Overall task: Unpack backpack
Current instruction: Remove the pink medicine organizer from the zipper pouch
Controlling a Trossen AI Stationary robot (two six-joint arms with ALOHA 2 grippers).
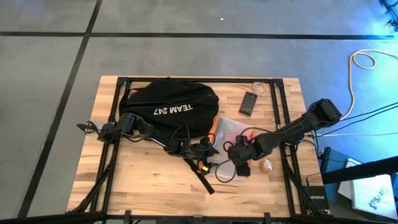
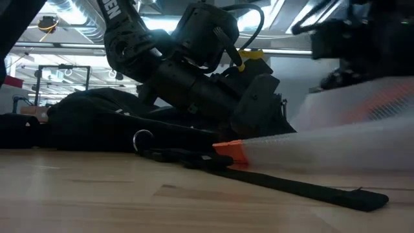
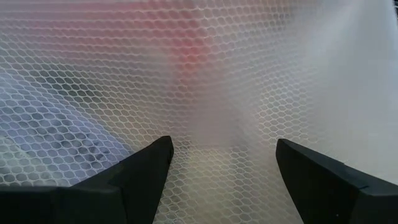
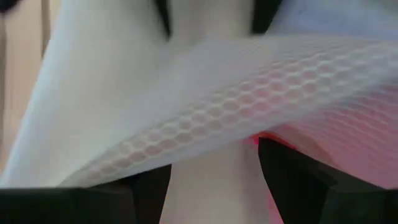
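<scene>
The black backpack (image 1: 168, 106) lies flat on the far left part of the table, its white lettering facing up. Beside it on the right is a translucent mesh pouch (image 1: 231, 129) with an orange zip end (image 2: 229, 150). My left gripper (image 1: 202, 149) stands open at the pouch's left side, and mesh fills the view between its fingers (image 3: 224, 155). My right gripper (image 1: 239, 151) is over the pouch's near side, part open. A backpack strap (image 2: 304, 188) lies on the table toward the near edge. My left gripper has the mesh close in front of its open fingers (image 3: 155, 168); I cannot tell whether it touches. My right gripper has a white fold of the pouch (image 4: 214, 168) between its two fingers (image 4: 286, 180), coming steeply from above and from the table's right. The pouch's right part is raised, and its orange end rests on the table.
A black phone (image 1: 249, 102) lies at the far right of the table. A small round tan object (image 1: 266, 165) sits near the right arm. A black cable (image 1: 225, 173) on the right arm loops out over the pouch. Bare wood lies along the near edge.
</scene>
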